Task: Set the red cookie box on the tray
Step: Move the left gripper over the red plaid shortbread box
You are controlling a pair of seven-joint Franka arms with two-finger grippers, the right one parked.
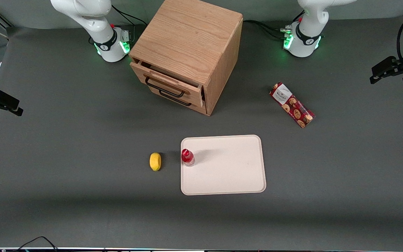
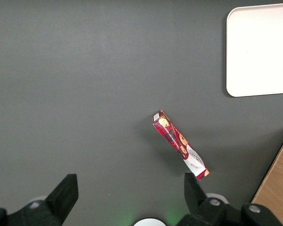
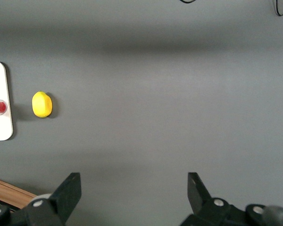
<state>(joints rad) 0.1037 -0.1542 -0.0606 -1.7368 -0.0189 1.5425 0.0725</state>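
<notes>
Dark-red cardboard printed with chocolate-chip cookies marks the red cookie box (image 1: 292,104), which we see lying flat on the grey table (image 1: 65,147), angled, with its white-labelled end pointing toward the wooden drawer cabinet (image 1: 187,52) and its other end pointing toward the front camera. We take the tray (image 1: 233,175) as our landmark: the box lies well apart from it, farther from the front camera and toward the working arm's end of the table, touching nothing but the tabletop. On the tray, at the rim nearest the parked arm's end, stands a small red-capped bottle (image 1: 187,157), and just beside that rim, on the bare table, sits a yellow lemon-like object (image 1: 155,161). The cabinet stands farther from the front camera than the tray, with its upper drawer pulled slightly out. We find the left arm reaching in at the working arm's end of the table, its gripper (image 1: 385,71) held high above the table surface, well apart from the tray and clear of the box. In the left wrist view the gripper (image 2: 129,195) looks down on the box (image 2: 180,144) and a corner of the tray (image 2: 254,52); its fingers (image 2: 66,190) stand wide apart, holding and touching nothing.
</notes>
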